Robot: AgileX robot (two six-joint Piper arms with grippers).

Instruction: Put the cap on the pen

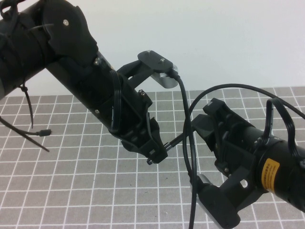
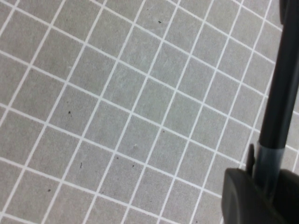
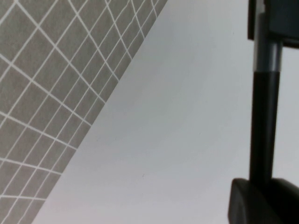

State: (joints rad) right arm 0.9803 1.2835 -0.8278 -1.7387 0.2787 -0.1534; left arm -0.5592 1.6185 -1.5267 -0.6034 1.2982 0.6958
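Observation:
Both arms meet above the grid mat (image 1: 95, 191) and hold the pen between them. My left gripper (image 1: 159, 151) is shut on the greyish cap (image 2: 267, 161), whose clip shows beside one finger (image 2: 243, 198). The slim black pen (image 2: 282, 84) runs straight out of the cap, its end inside it. In the high view the pen (image 1: 175, 140) bridges the short gap to my right gripper (image 1: 196, 126). The right wrist view shows the right gripper (image 3: 264, 186) shut on the black pen (image 3: 261, 126), which reaches up to the grey cap (image 3: 267, 58). The pen's tip is hidden.
A thick black cable (image 1: 190, 157) loops from the left wrist camera down across the right arm, right by the pen. A thin black tie (image 1: 44, 132) hangs from the left arm over the mat. A white wall (image 1: 214, 38) lies behind the mat.

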